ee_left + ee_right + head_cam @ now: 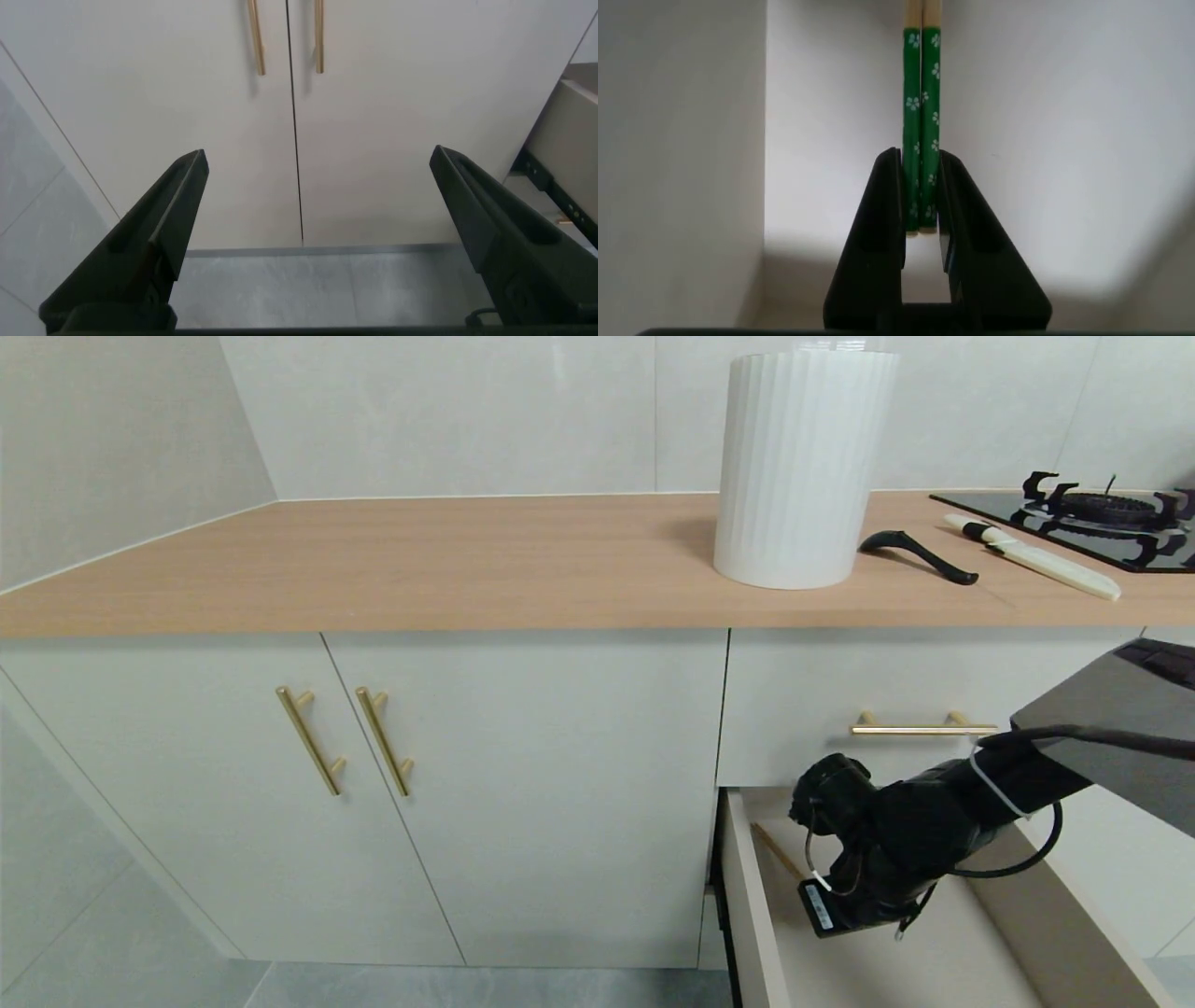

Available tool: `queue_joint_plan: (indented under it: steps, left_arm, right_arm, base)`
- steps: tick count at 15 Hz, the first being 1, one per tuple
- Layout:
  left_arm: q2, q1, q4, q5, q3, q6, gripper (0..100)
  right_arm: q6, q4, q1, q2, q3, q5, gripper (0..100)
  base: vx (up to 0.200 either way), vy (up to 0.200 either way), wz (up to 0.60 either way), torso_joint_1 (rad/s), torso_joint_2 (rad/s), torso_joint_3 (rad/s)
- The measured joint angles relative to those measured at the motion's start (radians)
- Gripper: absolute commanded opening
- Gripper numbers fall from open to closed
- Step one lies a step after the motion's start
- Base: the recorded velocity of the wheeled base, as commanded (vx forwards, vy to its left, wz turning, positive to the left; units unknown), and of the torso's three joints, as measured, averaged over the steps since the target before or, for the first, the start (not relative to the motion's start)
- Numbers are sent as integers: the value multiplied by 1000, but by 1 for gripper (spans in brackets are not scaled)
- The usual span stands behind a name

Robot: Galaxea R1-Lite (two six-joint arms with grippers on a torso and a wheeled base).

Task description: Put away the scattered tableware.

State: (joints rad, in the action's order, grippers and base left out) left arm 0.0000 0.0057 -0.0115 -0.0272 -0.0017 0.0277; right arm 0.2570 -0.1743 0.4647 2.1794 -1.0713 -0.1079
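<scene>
Wood counter (467,560) over open drawer (747,896), my right arm (943,817) angled down into it, right claw (921,210) clamped on chopsticks (922,93) jutting past its tips, left claw (318,159) spread wide.

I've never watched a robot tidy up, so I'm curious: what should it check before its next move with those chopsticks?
1. Grip secure: ok. The right gripper is shut on the pair of green-patterned chopsticks.
2. Drawer open: ok. The drawer is pulled out, with the right arm inside it.
3. Chopsticks touching the drawer floor: cannot tell.
4. Other arm clear: ok. The left gripper is open and empty, facing the cabinet doors.
5. All tableware put away: not ok. A knife and a black utensil lie on the countertop.
</scene>
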Motion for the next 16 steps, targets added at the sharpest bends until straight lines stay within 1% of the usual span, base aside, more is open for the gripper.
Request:
queue_joint_plan:
  steps: [3,6,8,10,11,16]
  left_arm:
    - [0,0,0,0,0,0,100]
    - [0,0,0,0,0,0,100]
    - [0,0,0,0,0,0,100]
    - [0,0,0,0,0,0,100]
    - [0,0,0,0,0,0,100]
    - [0,0,0,0,0,0,100]
  right_arm:
    - [13,93,8,57,23,-30,0]
    - [30,100,11,96,27,-44,0]
    - [39,117,12,116,25,-93,0]
    - [40,125,13,127,23,-102,0]
    - [41,125,13,129,24,-102,100]
    - [42,121,15,122,26,-102,100]
  base:
    - [0,0,0,0,0,0]
    - [0,0,0,0,0,0]
    - [0,0,0,0,0,0]
    - [0,0,0,0,0,0]
    - [0,0,0,0,0,0]
    - [0,0,0,0,0,0]
